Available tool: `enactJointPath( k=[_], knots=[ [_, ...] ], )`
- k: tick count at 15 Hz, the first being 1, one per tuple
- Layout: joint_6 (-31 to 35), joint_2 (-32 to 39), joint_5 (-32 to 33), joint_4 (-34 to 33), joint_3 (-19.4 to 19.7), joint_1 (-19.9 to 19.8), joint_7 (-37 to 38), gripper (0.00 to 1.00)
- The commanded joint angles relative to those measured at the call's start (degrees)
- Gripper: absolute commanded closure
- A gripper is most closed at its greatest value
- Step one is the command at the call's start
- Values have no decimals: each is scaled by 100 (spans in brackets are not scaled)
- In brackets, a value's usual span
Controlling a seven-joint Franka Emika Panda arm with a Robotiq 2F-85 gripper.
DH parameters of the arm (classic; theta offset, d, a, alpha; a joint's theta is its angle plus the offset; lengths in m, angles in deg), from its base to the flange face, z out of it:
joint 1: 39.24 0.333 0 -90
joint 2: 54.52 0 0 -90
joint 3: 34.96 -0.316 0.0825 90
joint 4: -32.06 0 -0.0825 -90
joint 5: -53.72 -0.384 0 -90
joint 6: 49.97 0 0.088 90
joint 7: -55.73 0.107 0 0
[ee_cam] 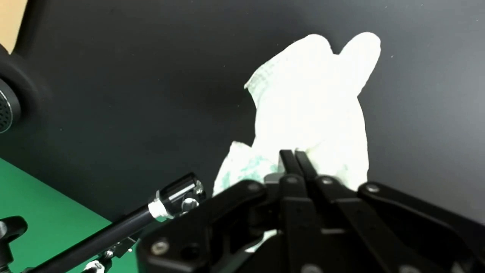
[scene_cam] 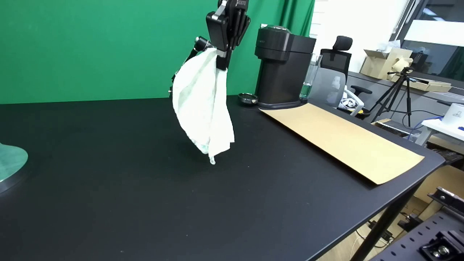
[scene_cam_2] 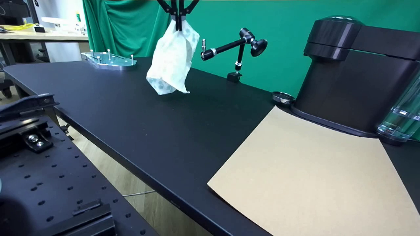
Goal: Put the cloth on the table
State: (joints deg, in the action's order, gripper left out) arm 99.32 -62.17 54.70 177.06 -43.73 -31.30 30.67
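One cloth (scene_cam_2: 172,62) was counted. It was hung directly below the one gripper (scene_cam_2: 178,27), its bunched top pinched between the two fingers (ee_cam: 288,163), which were pressed together on it; whether an edge or the middle had been gathered could not be told. Its loose lower folds appeared to be held clear of the one black table (scene_cam_2: 115,105) beneath the gripper, so the placing was judged not yet done.

From its limp drape the cloth was judged light, thin and soft, unlikely to be lost from a firm pinch or harmed by one. If it were simply dropped, a crumpled heap was to be expected. The bunched top was thought a sound hold, since the lower folds were left free to be laid down first and spread by a sideways pull.

Near the gripper one jointed mount (scene_cam_2: 229,47) was seen, on which the loose cloth could be snagged. Well apart from the gripper were counted one brown sheet (scene_cam_2: 311,173), one coffee machine (scene_cam_2: 344,85) with one clear tank (scene_cam_2: 398,123), and one glassy plate (scene_cam_2: 113,67) bearing four posts (scene_cam_2: 132,60). Between the gripper and the coffee machine, one small round dish (scene_cam_2: 283,99) was counted.
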Motion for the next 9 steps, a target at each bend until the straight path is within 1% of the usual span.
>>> enactJointPath(
  k=[1,4,5,6,7,9],
  knots=[
    [-225,-480,-58,367,141,145,5,99],
    [-424,-445,1,415,233,114,77,99],
    [-533,-405,11,408,264,93,102,72],
    [-564,-380,32,421,295,76,102,71],
    [-617,-363,72,429,315,52,149,67],
    [-711,-344,96,437,356,29,179,53]
  ],
)
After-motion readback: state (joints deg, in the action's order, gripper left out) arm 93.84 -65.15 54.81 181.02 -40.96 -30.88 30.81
